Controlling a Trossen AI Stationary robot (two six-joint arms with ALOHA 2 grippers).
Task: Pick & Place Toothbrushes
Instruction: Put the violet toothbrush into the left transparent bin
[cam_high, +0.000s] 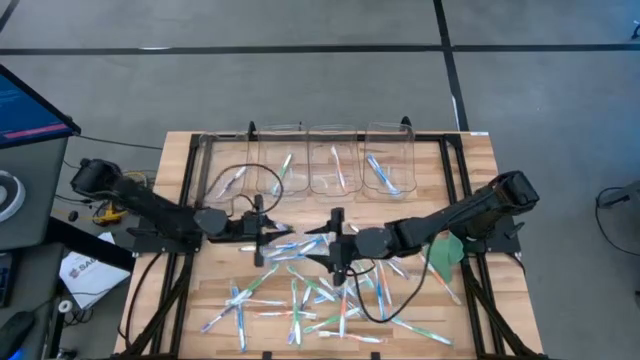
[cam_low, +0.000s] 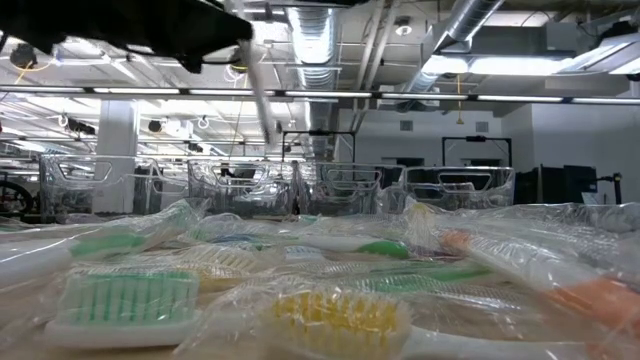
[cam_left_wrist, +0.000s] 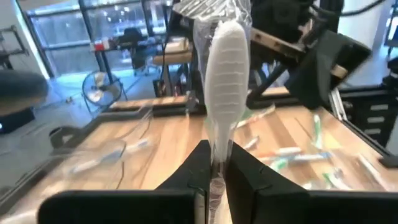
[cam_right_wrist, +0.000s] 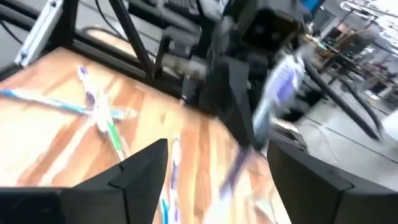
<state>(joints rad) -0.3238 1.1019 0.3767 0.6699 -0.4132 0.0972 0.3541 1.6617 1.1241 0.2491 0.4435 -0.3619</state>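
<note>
My left tool (cam_left_wrist: 214, 171) pinches a wrapped toothbrush (cam_left_wrist: 227, 74) by its handle, bristle head outward, ready for the clear bins (cam_high: 310, 160). My right tool (cam_right_wrist: 217, 168) is spread, letting go beside it above the worktop (cam_high: 470, 310) pile.

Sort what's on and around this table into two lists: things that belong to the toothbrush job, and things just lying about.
Job:
- loose toothbrushes scattered on the table
- wrapped toothbrush clamped in the left end effector
- four clear bins at the far edge, some already holding brushes
- right end effector, open over the pile

Lying about:
- flat green piece
- monitor
- papers
</note>
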